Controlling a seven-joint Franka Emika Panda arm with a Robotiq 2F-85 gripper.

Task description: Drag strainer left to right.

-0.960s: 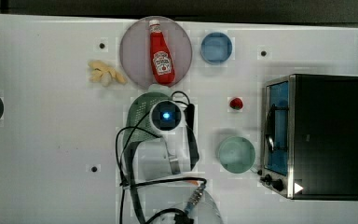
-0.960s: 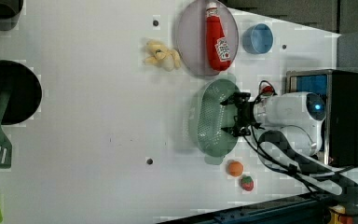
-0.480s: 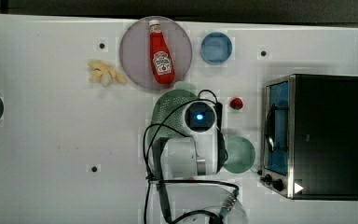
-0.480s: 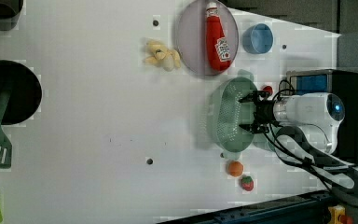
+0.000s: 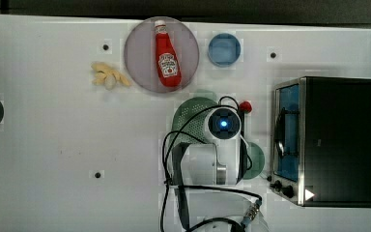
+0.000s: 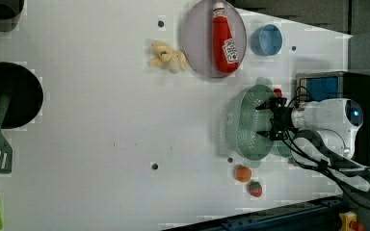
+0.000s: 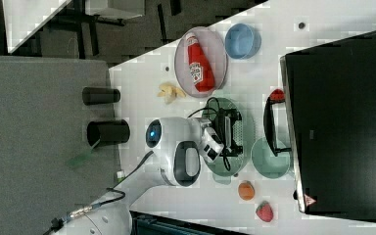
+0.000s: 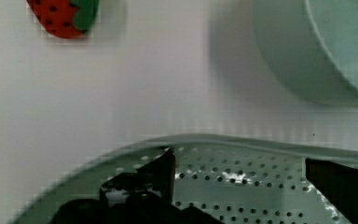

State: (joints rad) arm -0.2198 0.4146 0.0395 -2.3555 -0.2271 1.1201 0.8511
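The strainer (image 5: 191,118) is a pale mint-green oblong colander dotted with small holes, lying right of the table's middle in the top view. It also appears in the left view (image 6: 245,122) and the right view (image 7: 240,132). My gripper (image 6: 271,124) reaches down into its basin, near the wall on the toaster-oven side. In the wrist view the gripper (image 8: 251,186) is open, its dark fingers (image 8: 161,172) spread wide over the perforated floor (image 8: 242,182) with nothing between them. The arm's wrist (image 5: 223,124) covers part of the strainer in the top view.
A plain green bowl (image 5: 257,159) sits just beyond the strainer, beside the toaster oven (image 5: 328,140). A toy strawberry (image 5: 245,106) lies close to the strainer's rim. A ketchup bottle (image 5: 166,55) rests on a plate, with a blue bowl (image 5: 224,49) and bananas (image 5: 108,77) nearby.
The arm and the strainer have slid together toward the top view's right, ending close to the plain green bowl and the toaster oven. The fingers stayed open.
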